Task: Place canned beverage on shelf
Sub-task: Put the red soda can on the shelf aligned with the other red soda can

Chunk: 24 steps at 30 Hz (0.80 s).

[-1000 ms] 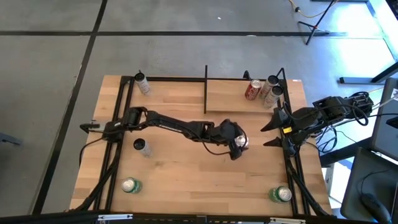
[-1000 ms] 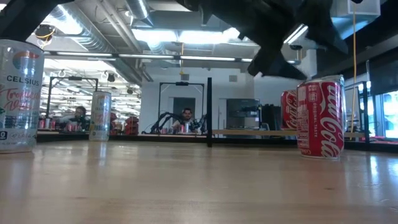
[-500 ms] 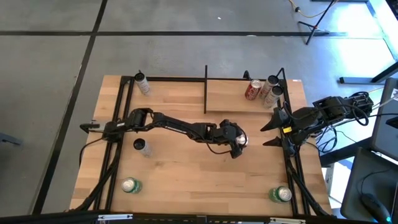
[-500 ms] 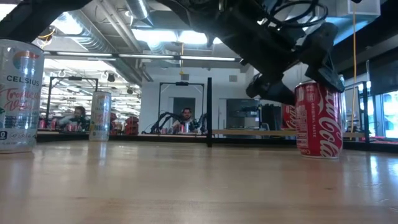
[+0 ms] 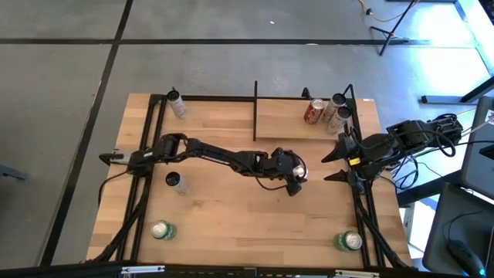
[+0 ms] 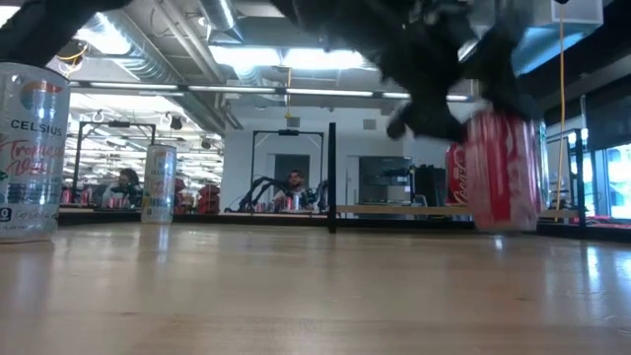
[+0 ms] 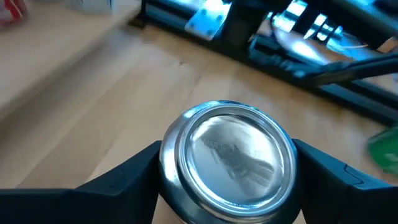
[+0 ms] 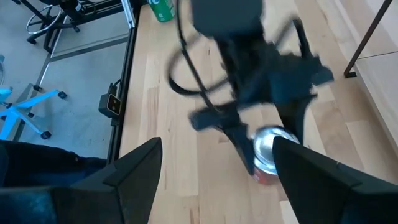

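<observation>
Red can (image 6: 505,170) clamped in left tool (image 5: 296,176), mid-table (image 5: 231,208)

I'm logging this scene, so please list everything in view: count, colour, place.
Held can: 1, red, mid-table, between the left gripper's fingers.
Shelf: 1, light wood with black rods, table's far right.
Shelf cans: 3, one red, two pale, shelf's right end.
Green cans: 2, near corners.
Pale cans: 2, left side, far and middle.
Table: 1, wooden.
People: 2, room behind.
Left gripper: mid-table, closed on the held can.
Right gripper: open, right edge, waiting.
</observation>
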Tool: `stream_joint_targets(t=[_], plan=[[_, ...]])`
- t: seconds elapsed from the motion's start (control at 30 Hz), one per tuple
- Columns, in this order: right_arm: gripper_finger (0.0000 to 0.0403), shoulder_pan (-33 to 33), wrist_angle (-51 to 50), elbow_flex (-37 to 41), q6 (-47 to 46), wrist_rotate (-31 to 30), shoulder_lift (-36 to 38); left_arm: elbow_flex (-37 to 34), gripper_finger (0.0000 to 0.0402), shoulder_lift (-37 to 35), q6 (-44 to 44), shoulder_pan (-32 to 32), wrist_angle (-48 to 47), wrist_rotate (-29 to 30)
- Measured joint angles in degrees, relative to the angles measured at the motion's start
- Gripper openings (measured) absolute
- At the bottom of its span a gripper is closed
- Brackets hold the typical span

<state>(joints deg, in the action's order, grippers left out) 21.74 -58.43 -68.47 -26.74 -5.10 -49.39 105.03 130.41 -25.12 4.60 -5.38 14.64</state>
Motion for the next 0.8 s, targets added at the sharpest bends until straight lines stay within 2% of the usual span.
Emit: stream_joint_targets(t=[0.2,0.3,0.57,0.8], plan=[[0.0289,0.0,0.0,0.0,0.0,-1.0,2.7,0.2,0.0270,-10.5,1.6,3.0,-7.8,5.5],[0.0289,0.0,0.1,-0.1,0.1,-1.7,4.9,-0.9,0.0270,-15.5,1.7,4.8,-12.2,10.4],[0.0289,0.0,3.3,-0.1,1.7,-9.8,6.6,-4.8,0.0270,-26.4,-1.1,9.9,-19.4,26.7],[0.0289,0.0,11.7,-0.1,1.7,-13.2,5.6,-14.7,0.0270,-34.9,-2.0,9.6,-19.8,27.1]])
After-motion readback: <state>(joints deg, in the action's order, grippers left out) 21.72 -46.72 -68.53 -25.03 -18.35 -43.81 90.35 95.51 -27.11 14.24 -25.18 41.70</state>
